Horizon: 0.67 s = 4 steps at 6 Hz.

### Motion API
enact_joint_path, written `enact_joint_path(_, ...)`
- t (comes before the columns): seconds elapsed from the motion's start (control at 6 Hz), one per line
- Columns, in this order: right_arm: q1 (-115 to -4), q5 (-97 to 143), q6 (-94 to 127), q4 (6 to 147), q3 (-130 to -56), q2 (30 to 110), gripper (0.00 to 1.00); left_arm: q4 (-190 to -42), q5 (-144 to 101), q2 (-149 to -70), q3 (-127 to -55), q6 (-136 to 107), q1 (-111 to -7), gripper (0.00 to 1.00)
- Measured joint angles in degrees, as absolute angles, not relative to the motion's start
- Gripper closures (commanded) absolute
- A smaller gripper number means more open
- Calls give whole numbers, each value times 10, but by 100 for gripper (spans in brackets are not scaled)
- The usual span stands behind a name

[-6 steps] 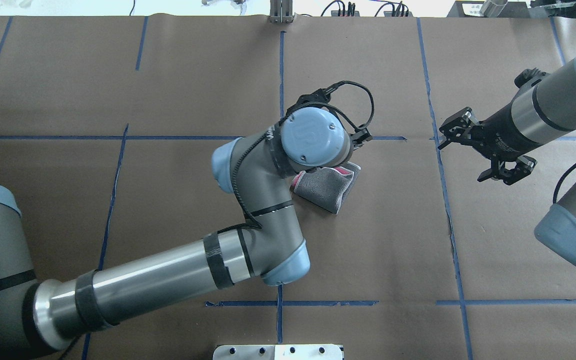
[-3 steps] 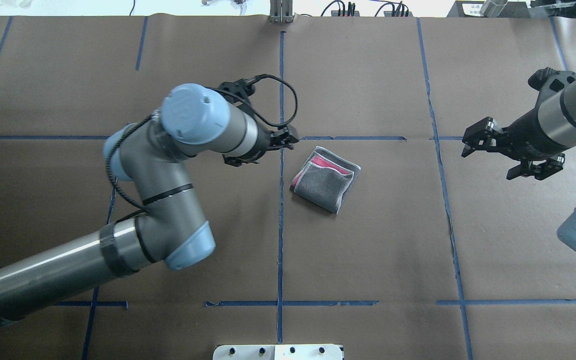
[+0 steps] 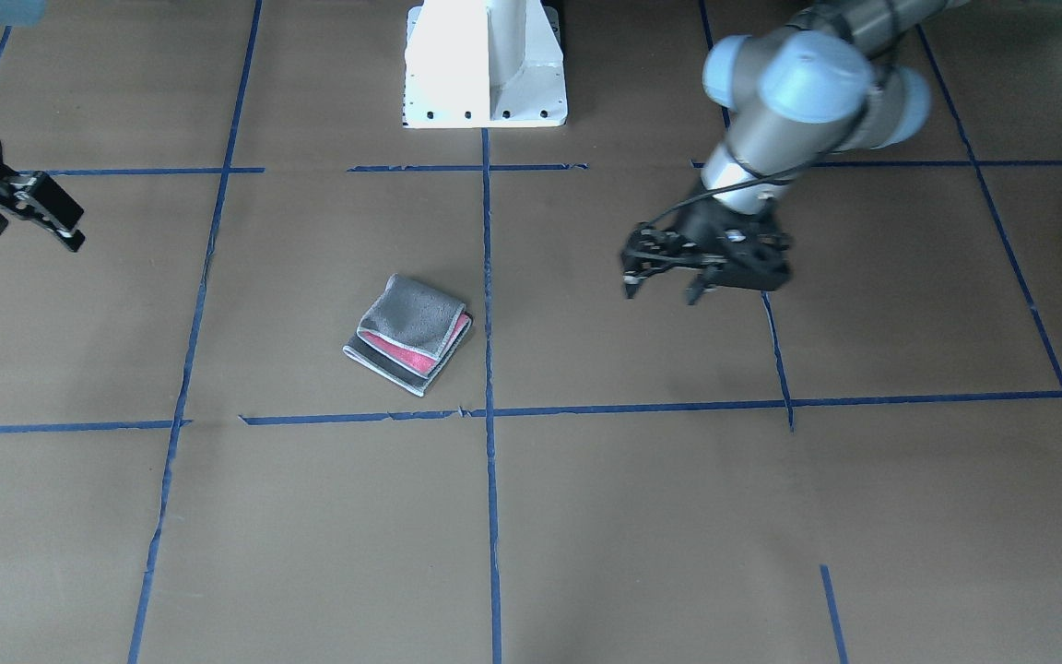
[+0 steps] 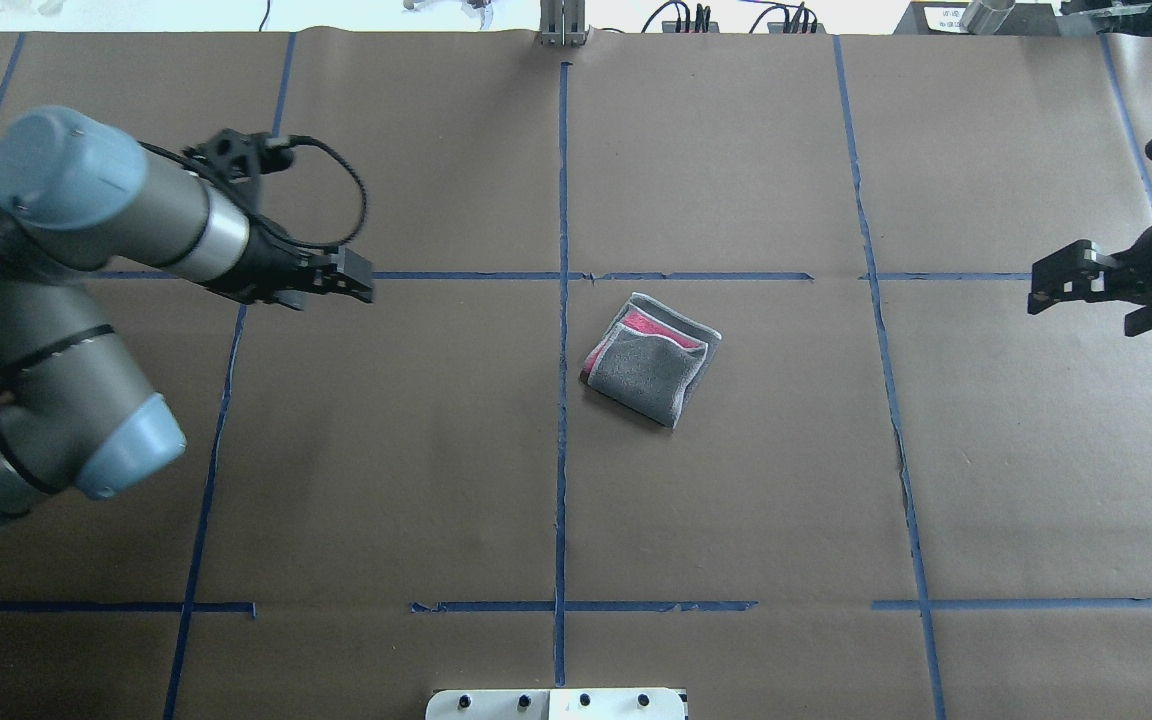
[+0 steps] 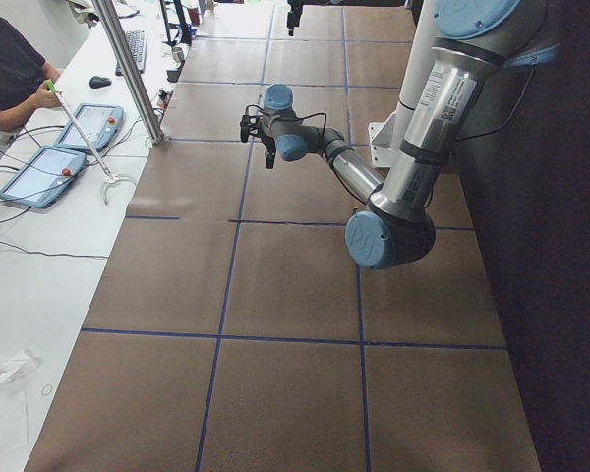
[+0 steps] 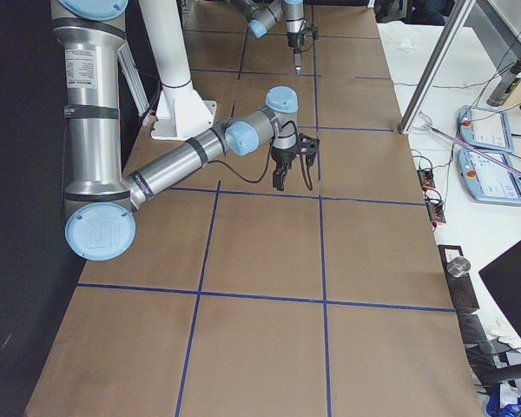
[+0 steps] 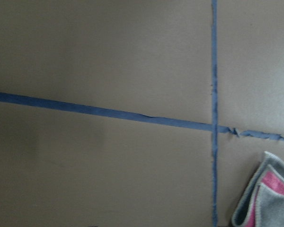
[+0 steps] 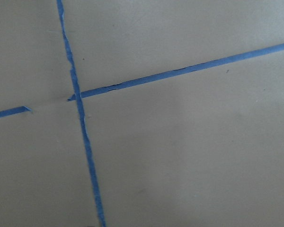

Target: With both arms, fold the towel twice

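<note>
The small pink-red and grey terry towel (image 4: 651, 370) was left folded near the centre of the brown paper surface (image 4: 736, 520); within 1 second the left tool (image 3: 662, 288) and right tool (image 4: 1081, 300), both released and empty, were drawn well away, so both folds were judged done

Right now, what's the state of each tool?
Left tool: open, holding nothing.
Right tool: open, holding nothing.
</note>
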<state>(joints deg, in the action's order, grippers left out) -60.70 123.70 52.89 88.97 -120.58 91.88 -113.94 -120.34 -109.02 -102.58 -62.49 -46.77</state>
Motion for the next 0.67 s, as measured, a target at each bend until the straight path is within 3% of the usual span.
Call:
enact_joint_path(0.33,-680,1286,356,891,-1183,965,0,-1139,-1266,-955,-1048,-400,-593,0)
enact_joint_path(0.67,-750,1328,178,891,-1119,990,0,-1081,-1278,-872,-1047,-148,-705,0)
